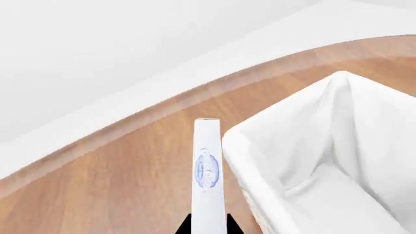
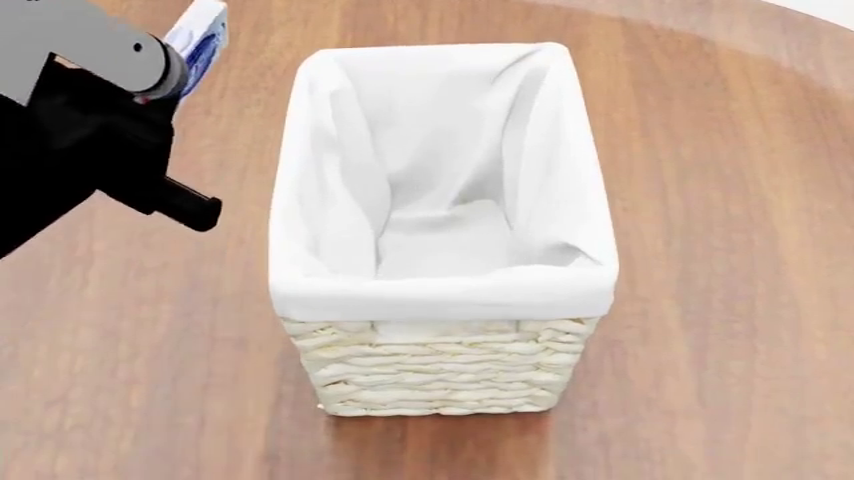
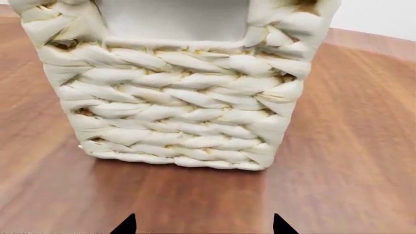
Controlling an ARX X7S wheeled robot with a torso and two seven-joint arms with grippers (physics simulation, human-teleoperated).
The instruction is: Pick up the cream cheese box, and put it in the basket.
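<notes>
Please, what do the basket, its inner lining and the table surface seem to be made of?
The basket looks like cream wicker, matte: thick plaited strands show on its wall. The lining looks like white cloth: it folds softly over the rim and creases inside. The table looks like brown wood or wood veneer with a smooth, faintly glossy finish: streaky grain is visible. Since this is a render, these are appearances only.

I'm looking at a bare simulated tabletop, no real room to name: a smooth round wood-grain table (image 2: 721,300) edged by flat white surroundings (image 1: 97,44), with only a lined wicker basket (image 2: 441,365) hinting at something homelike.
</notes>
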